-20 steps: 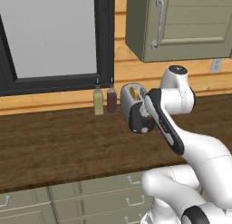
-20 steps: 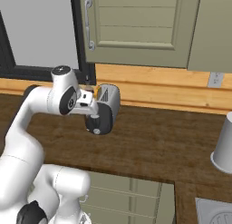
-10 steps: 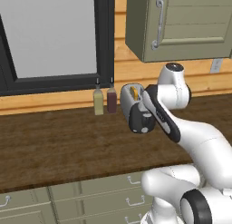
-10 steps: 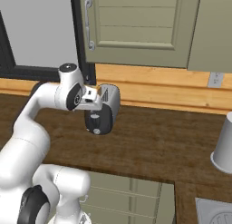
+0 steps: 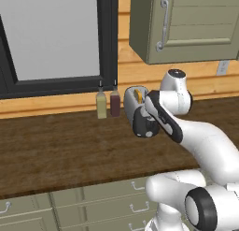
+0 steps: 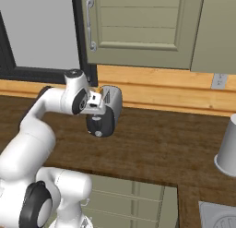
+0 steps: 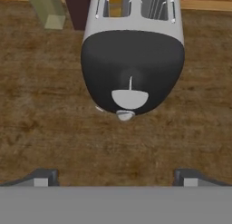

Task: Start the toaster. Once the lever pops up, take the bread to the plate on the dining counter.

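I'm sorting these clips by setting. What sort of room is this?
Most likely a home kitchen, in simulation: a toaster with bread in one slot stands on a dark wood worktop with green-grey drawers below and wall cupboards above.

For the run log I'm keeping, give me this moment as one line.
stage: start toaster | gripper: open, empty, above black end panel | lever: untouched | bread: in toaster slot

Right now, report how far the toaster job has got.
Done: the bread sits in a slot of the toaster. In hand: the open pincer hovers in front of the black end panel, short of the lever. Left: starting the toaster, then moving the bread to the plate.
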